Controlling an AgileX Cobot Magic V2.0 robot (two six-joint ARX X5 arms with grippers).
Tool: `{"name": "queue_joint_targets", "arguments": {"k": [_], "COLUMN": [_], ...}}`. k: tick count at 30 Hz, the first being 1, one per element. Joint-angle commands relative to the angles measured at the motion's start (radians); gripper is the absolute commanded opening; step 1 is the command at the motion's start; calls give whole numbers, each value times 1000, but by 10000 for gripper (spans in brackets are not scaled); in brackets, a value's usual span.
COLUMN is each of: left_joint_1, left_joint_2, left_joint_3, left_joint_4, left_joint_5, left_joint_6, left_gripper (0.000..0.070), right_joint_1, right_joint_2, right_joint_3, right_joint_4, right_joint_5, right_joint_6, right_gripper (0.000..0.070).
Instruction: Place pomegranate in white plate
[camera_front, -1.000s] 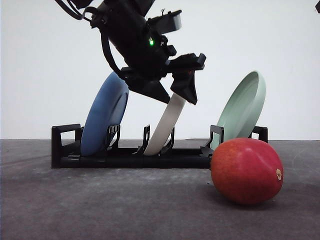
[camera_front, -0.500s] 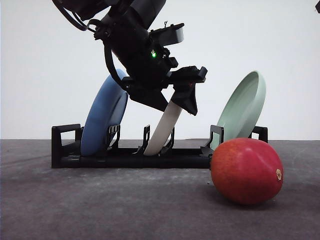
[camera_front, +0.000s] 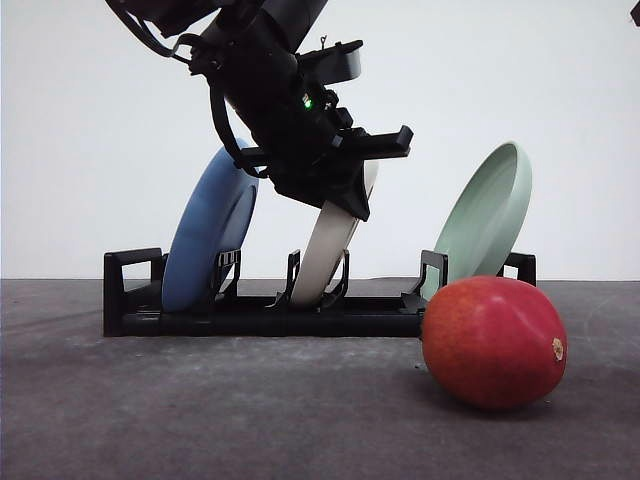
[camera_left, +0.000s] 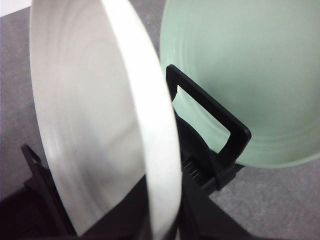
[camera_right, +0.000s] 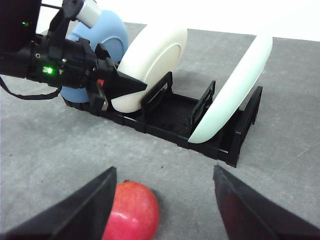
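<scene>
So the white plate is parked upright on its edge in the middle slot of the black dish rack, leaning the same way as the blue plate on its left and the pale green plate on its right, which is why it has to come out and lie flat before any fruit can go in it. The left gripper is down over the plate's top rim, fingers straddling it front and back; in the left wrist view the rim runs right down between them, but I honestly can't tell whether the jaws are pinching it or just sitting around it, since the contact is hidden. The pomegranate sits on the grey table, near side of the rack's right end, close beside the rack, right way up enough that it isn't rolling. The right gripper hovers spread wide away from the fruit, not touching. My guess is the current step is pulling the plate out of its slot, with the fruit grab waiting on that.
</scene>
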Motion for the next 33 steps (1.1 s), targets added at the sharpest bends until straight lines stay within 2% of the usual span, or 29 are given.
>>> {"name": "queue_joint_targets", "arguments": {"k": [1, 8, 20, 33], "left_joint_1": [-11, -11, -11, -11], "left_joint_2": [16, -22, -123, -260], "left_joint_3": [16, 19, 48, 48], "left_joint_4": [-6, -7, -40, -185], "left_joint_5": [24, 24, 24, 25], "left_joint_6": [-81, -183, -206, -205], "left_gripper": [11, 11, 10, 10], "right_joint_1": [4, 4, 4, 4], "right_joint_2": [3, 3, 3, 3], "right_joint_3": [18, 18, 18, 18], "right_joint_4": [10, 10, 10, 10], "right_joint_5": [0, 0, 0, 0], "right_joint_6": [7, 7, 8, 8], "right_gripper": [389, 389, 389, 389]}}
